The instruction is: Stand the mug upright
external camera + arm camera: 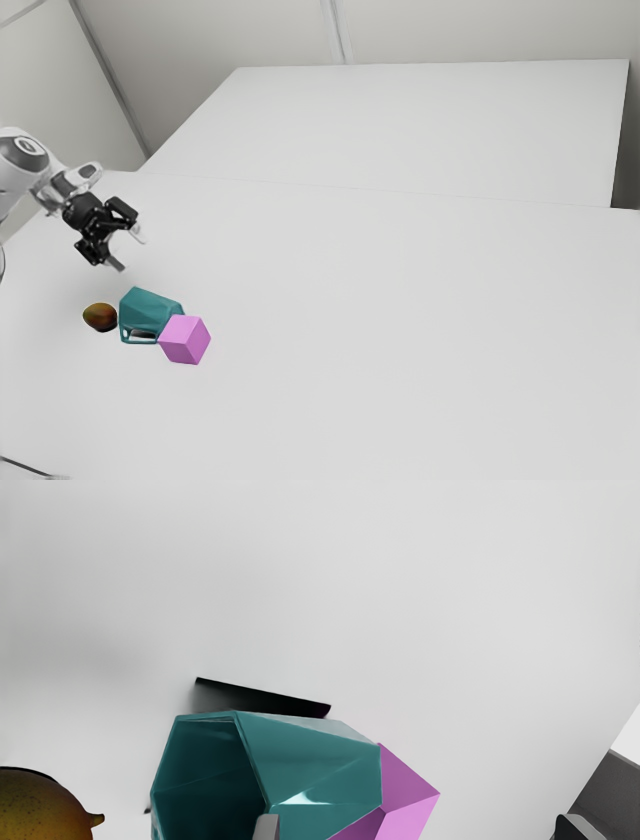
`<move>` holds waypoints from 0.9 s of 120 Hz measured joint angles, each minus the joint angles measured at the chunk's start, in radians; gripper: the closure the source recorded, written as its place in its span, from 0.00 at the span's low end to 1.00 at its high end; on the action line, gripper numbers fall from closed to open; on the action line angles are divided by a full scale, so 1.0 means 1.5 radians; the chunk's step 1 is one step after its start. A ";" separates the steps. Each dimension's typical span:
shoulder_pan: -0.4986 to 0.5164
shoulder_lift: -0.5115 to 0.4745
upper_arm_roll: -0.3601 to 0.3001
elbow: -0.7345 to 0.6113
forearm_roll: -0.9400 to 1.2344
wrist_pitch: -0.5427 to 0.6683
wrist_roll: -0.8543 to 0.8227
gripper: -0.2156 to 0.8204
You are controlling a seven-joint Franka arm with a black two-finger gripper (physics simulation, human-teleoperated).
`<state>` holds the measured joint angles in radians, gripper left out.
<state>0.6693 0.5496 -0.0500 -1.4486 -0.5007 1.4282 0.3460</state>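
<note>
The teal, faceted, glossy mug [148, 308] lies on its side on the plain white tabletop [400, 300], so it is not upright. Its open mouth [210, 775] faces toward the brown-yellow, speckled mango [100, 317], and its base end is toward the pink, smooth cube [185, 340]. Probably the flat facets give it a steady rest and stop it from rolling easily. The cube is just beside the base end; if they touch, which cannot be told for sure, it may also block the mug from sliding that way. The mango sits near the mouth, apart from it.

The black two-finger hand [129, 250] is spread wide and holds nothing. This wide spread seems suitable for receiving the mug's body between the fingers. In the exterior view, the mug lies lower than the hand and somewhat toward the view's right. In the wrist view, one fingertip overlaps the mug near its rim, while the other is beyond the cube, over bare tabletop. So the hand seems not well centred on the mug, and a descent from here could perhaps disturb the cube.
</note>
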 joint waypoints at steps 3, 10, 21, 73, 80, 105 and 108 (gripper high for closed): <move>0.006 0.013 -0.002 0.013 -0.001 -0.003 0.002 0.21; 0.018 0.037 -0.006 0.028 -0.016 -0.010 0.010 0.22; 0.023 0.054 -0.007 0.033 -0.037 -0.018 0.022 0.22; 0.021 0.047 -0.005 -0.007 -0.021 -0.031 0.045 0.23; 0.019 0.047 -0.005 -0.013 -0.019 -0.032 0.045 0.23; 0.011 0.038 -0.005 -0.047 -0.016 -0.032 0.043 0.24; 0.009 0.037 -0.005 -0.048 -0.016 -0.032 0.043 0.24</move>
<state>0.6825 0.6056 -0.0583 -1.5204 -0.5243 1.3795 0.4105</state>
